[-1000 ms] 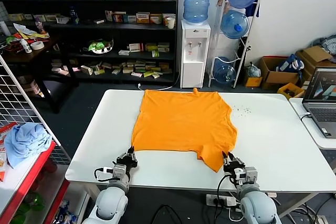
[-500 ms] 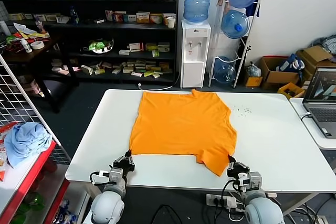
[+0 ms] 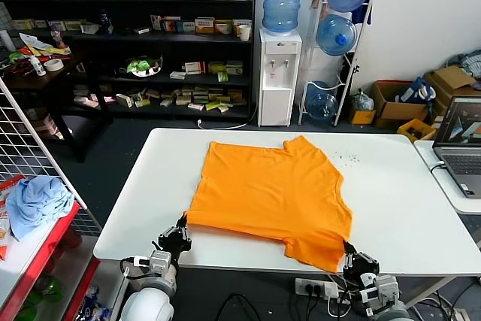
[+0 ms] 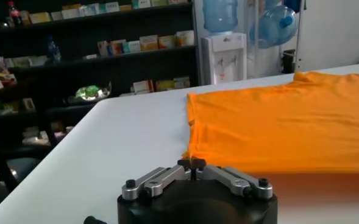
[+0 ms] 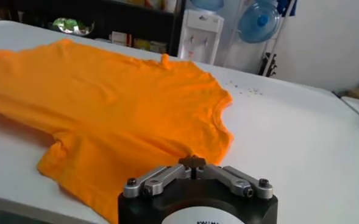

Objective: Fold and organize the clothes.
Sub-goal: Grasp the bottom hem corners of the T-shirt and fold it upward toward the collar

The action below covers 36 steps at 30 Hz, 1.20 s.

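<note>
The left end effector [image 3: 177, 235], at the lower left of the head view, pinches the near left corner of the orange T-shirt [image 3: 273, 191]; in its own wrist view its fingertips [image 4: 192, 164] are pressed together right at the cloth's edge. The right end effector [image 3: 352, 255], at the lower right of the head view, sits at the shirt's near right corner, its fingertips [image 5: 193, 162] also drawn together, apparently on the hem there, though the contact itself is hard to make out.

The T-shirt lies spread across the middle of the white worktop [image 3: 406, 193], skewed, with its near right corner reaching the front edge by the right end effector. Its far edge lies toward the top of the frame, just short of the worktop's far rim.

Judging by the shallow wrinkles and the way the fabric drapes flat, the garment looks light, limp and thin. It should slide readily over the smooth worktop and sag or bunch wherever it is unsupported. Corners, hems and sleeve edges seem the sensible places to take hold, since a pinch on the open middle would likely gather loose cloth.

A light blue cloth bundle [image 3: 36, 203] rests on a red rack at the left edge of the frame.
</note>
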Each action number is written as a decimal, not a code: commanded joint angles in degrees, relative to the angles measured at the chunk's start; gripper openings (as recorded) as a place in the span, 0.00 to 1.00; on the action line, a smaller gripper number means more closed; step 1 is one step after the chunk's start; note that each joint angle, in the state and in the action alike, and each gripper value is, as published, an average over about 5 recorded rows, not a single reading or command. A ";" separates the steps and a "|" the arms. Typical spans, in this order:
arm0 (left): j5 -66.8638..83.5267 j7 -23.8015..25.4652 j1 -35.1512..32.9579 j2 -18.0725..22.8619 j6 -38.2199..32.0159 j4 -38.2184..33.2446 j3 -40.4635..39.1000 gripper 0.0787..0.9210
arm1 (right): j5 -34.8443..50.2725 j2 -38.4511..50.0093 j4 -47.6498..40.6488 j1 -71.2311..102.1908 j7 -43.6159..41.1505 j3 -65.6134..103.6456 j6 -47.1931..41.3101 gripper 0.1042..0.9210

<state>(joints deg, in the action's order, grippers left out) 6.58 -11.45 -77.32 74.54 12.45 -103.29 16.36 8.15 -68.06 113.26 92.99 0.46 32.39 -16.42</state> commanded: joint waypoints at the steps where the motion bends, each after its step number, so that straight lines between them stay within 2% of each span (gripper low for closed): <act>1: -1.51 -0.09 -0.64 1.24 -1.52 -2.25 -0.66 0.02 | -1.99 1.62 1.30 -0.37 0.23 0.35 1.48 0.02; 17: -1.68 -0.22 11.23 2.90 -2.32 10.68 -2.16 0.02 | 4.62 4.29 -16.27 -20.79 0.56 -1.84 4.00 0.02; 36: -1.26 -0.16 21.75 2.82 -2.47 19.57 -6.60 0.02 | 4.84 6.76 -27.58 -32.78 -0.40 -9.62 4.71 0.02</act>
<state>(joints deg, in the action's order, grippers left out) 5.32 -11.63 -61.41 77.62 10.01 -88.82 11.93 12.62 -61.93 91.32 66.41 0.20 26.03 -11.99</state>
